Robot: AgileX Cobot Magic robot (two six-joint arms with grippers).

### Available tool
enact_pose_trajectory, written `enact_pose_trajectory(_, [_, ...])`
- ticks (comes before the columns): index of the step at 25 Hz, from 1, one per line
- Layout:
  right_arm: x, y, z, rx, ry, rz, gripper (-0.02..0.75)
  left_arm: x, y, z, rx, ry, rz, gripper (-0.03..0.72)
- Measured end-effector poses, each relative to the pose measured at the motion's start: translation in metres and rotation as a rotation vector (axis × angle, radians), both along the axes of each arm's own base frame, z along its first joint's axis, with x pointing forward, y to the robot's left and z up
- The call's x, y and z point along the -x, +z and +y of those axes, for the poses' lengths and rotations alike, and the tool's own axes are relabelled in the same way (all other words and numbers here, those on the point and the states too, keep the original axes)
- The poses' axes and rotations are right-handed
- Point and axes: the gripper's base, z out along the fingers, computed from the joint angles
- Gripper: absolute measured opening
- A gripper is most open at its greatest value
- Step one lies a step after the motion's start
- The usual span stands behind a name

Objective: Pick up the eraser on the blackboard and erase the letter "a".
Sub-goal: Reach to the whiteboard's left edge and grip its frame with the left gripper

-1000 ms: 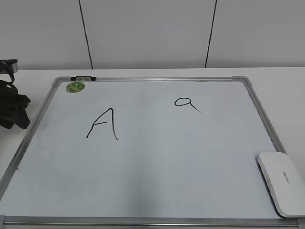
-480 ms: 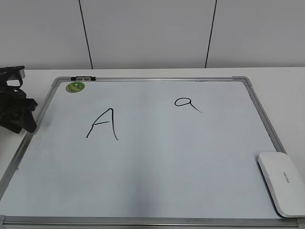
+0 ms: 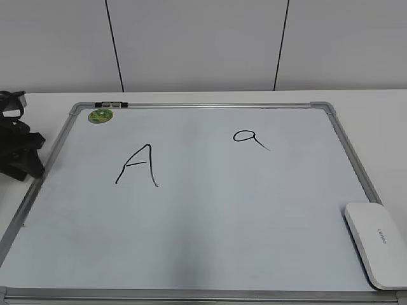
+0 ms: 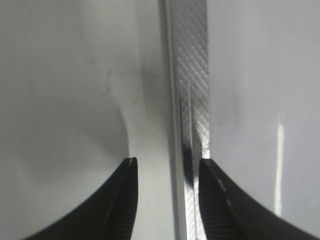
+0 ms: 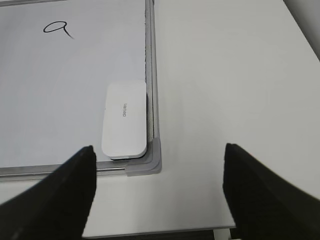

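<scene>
The eraser [image 3: 376,244], a flat white block, lies in the blackboard's [image 3: 210,216] near right corner. It also shows in the right wrist view [image 5: 125,120]. The letter "a" [image 3: 249,138] is written at the upper right of the board and shows in the right wrist view [image 5: 57,27]. My right gripper [image 5: 159,150] is wide open and empty, above the table just before the board's corner, short of the eraser. It is out of the exterior view. My left gripper [image 3: 22,155] is open and empty over the board's left frame [image 4: 190,75].
A larger capital "A" [image 3: 138,166] is written left of centre. A green round sticker [image 3: 100,115] and a small black-and-white clip [image 3: 110,104] sit at the far left corner. White table [image 5: 225,75] lies right of the frame. A white wall stands behind.
The left arm moved right toward the board's left frame, then drew back slightly left. The eraser and the letters have not moved.
</scene>
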Motion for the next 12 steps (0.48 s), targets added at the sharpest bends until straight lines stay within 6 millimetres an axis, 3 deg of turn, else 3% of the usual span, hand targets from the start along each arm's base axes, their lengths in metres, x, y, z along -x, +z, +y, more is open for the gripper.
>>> enact_pose_trajectory(6, [0.0000, 0.0000, 0.0000, 0.000, 0.000, 0.000, 0.587, -0.0004, -0.0049, -0.0009, 0.012, 0.001, 0.009, 0.283])
enact_pose_trajectory(12, [0.0000, 0.0000, 0.0000, 0.000, 0.000, 0.000, 0.587, -0.0005, -0.0047, -0.0014, 0.018, 0.005, 0.009, 0.186])
